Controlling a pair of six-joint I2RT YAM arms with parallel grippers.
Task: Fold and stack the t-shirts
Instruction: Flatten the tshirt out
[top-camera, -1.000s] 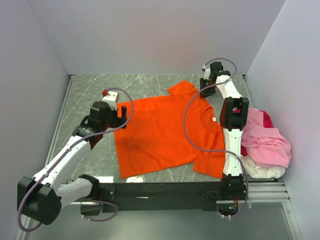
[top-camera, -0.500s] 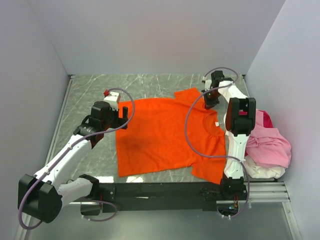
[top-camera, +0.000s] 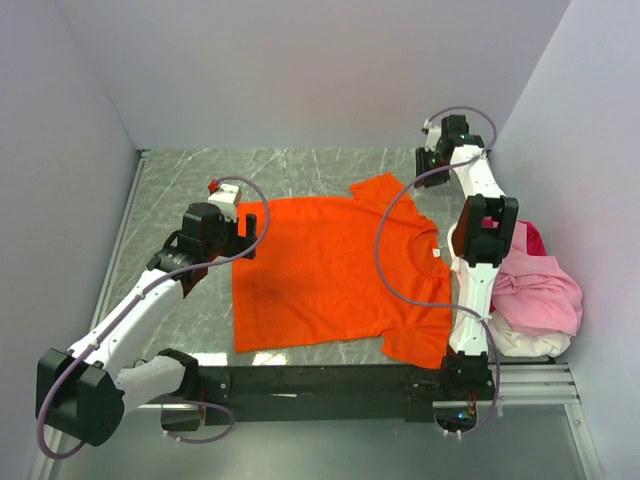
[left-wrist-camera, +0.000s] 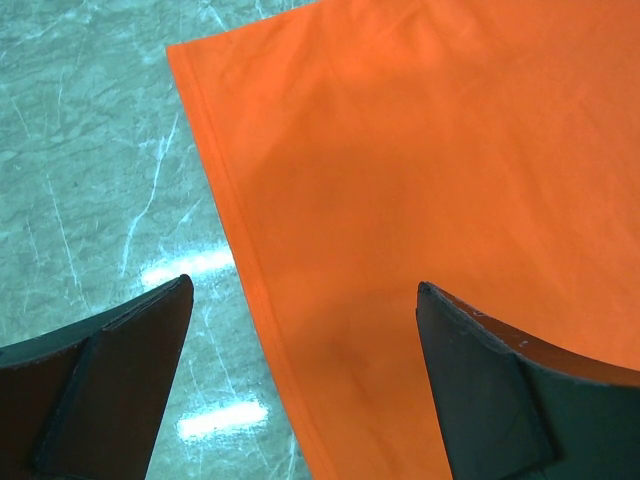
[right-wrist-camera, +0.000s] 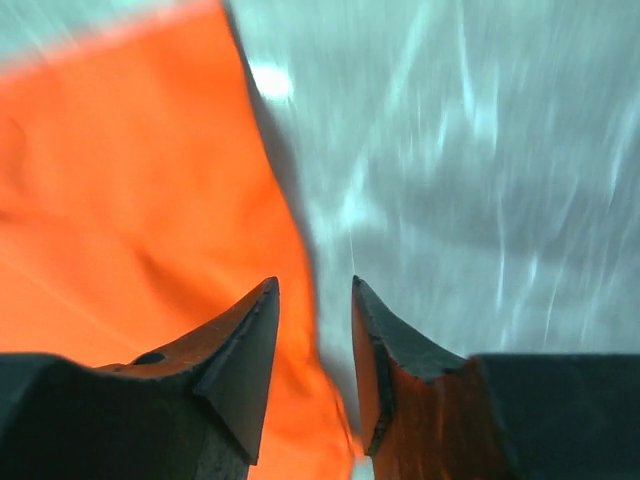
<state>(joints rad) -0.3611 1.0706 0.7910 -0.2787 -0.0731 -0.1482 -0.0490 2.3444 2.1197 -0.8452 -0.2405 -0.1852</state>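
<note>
Orange shirt (top-camera: 320, 270), flat, long axis left to right: left gripper (left-wrist-camera: 305, 290), jaws spread wide, straddles hem edge; right gripper (right-wrist-camera: 313, 300), jaws slightly parted, empty, just beyond far sleeve.

A spread t-shirt (top-camera: 330, 270) lies on the table (top-camera: 180, 180), a heap of t-shirts (top-camera: 535, 290) to its right.

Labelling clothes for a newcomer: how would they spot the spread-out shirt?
On the grey marbled table, look to the middle: a bright orange t-shirt lies spread flat. The only other clothes are a crumpled pink and white heap at the right edge.
</note>
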